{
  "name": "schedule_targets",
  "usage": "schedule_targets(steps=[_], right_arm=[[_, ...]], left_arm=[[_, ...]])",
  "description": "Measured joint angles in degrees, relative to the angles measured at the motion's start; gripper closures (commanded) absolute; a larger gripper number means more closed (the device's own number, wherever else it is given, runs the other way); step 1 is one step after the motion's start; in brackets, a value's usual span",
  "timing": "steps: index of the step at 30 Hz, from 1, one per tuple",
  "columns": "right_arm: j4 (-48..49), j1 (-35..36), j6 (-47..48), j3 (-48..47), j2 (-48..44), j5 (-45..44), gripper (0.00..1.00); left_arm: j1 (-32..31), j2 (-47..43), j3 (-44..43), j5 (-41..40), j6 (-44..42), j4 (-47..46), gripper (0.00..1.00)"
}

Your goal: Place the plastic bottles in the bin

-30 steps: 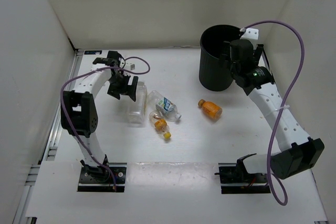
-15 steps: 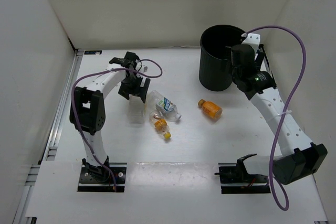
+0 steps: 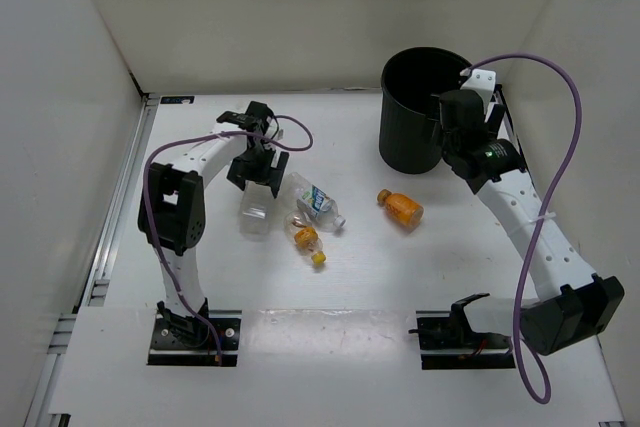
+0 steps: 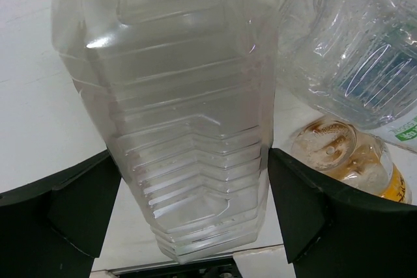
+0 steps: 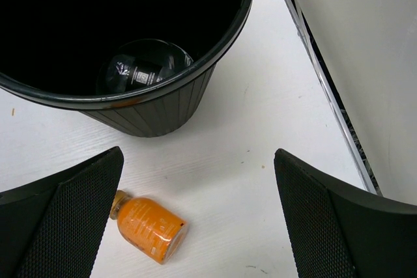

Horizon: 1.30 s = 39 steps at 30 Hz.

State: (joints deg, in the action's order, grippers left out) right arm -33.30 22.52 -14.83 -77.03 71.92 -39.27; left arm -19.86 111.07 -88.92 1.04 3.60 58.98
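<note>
- The left tool [image 4: 192, 161] is open around the clear ribbed bottle [image 4: 182, 96].
- The blue-label bottle [image 3: 312, 199] and the yellow-cap bottle [image 3: 305, 239] are seen just right of it.
- The right tool [image 5: 199, 157] is opened wide and empty. The orange bottle [image 5: 148, 226] is seen on the bench [image 5: 247, 128] between its fingers, and the bin [image 5: 150, 105] just beyond.

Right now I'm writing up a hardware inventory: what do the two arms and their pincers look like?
The left arm and right arm are both built from white links with black joint housings. A purple cable runs along each. The left pincer and right pincer have broad, black, wedge-shaped fingers; the right one's show a fine mesh texture.
</note>
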Motion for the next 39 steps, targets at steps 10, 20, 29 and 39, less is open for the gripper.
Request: schedule_targets(steps=[10, 20, 29, 39], right_arm=[[0.0, 0.0, 0.0, 0.3, 0.0, -0.7, 0.01], [0.0, 0.0, 0.1, 0.3, 0.0, -0.7, 0.01], [0.0, 0.0, 0.2, 0.3, 0.0, -0.9, 0.01], [-0.2, 0.0, 0.2, 0.4, -0.8, -1.3, 0.01]], left_arm=[[0.6, 0.2, -0.1, 1.9, -2.2, -0.1, 0.23], [0.6, 1.6, -0.7, 1.7, -3.6, 1.0, 0.00], [-0.6, 2.3, -0.7, -5.7, -4.2, 1.0, 0.00], [-0.6, 3.0, -0.2, -5.4, -5.5, 1.4, 0.90]])
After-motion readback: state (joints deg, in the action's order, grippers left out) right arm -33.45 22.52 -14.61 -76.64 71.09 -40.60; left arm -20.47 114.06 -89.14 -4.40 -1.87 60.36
